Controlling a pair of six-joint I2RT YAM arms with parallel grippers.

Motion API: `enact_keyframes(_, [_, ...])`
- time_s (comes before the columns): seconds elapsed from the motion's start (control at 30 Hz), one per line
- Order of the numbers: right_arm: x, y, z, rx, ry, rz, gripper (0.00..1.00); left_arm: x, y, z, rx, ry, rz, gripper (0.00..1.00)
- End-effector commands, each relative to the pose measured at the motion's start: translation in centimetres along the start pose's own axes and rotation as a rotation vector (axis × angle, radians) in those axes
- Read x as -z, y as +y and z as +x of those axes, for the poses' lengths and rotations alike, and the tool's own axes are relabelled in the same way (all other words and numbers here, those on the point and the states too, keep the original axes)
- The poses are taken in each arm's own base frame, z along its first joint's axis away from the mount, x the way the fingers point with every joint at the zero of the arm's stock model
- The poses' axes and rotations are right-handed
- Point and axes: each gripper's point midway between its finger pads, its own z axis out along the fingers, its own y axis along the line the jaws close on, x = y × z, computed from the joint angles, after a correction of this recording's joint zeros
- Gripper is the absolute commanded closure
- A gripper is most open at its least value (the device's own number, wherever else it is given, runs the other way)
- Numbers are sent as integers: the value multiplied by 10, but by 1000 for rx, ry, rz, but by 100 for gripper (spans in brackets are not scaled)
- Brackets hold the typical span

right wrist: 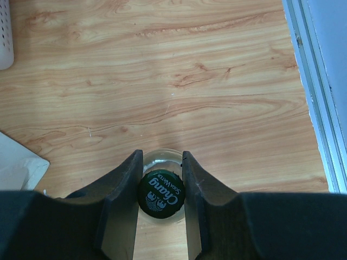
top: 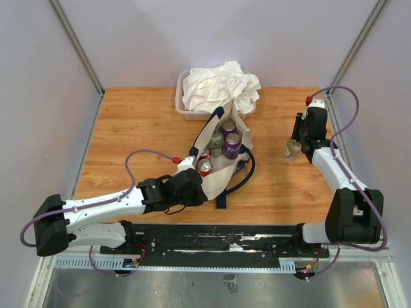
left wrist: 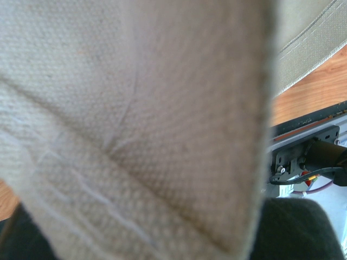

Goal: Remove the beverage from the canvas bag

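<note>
The cream canvas bag [top: 214, 181] with navy handles lies open in the middle of the table. Several beverage cans show inside it, among them a purple one and a red one [top: 203, 168], and also a green glass bottle. My left gripper [top: 195, 187] is at the bag's near end, shut on its edge. Canvas [left wrist: 135, 108] fills the left wrist view and hides the fingers. My right gripper [top: 294, 148] is shut on the green cap of a clear glass bottle [right wrist: 160, 189] standing upright at the right side of the table [top: 292, 153].
A clear tub of white cloth [top: 218, 86] stands just behind the bag; its corner shows in the right wrist view [right wrist: 4, 32]. The enclosure's right wall and metal frame [right wrist: 314, 97] run close to the bottle. Bare wood lies left of the bag.
</note>
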Motion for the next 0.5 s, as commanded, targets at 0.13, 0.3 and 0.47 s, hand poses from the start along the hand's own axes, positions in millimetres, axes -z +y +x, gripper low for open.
enact_keyframes(0.13, [10,-11,-13,-65,-91,37,6,-2,0,5,-6,24,-1,100])
enact_keyframes(0.3, [32,-12,-41,-71,-134,55,1,0,-1,4,-3,20,6,100])
enact_keyframes(0.47, [88,9,-100,-28,-241,29,5,1,-4,2,1,11,17,100])
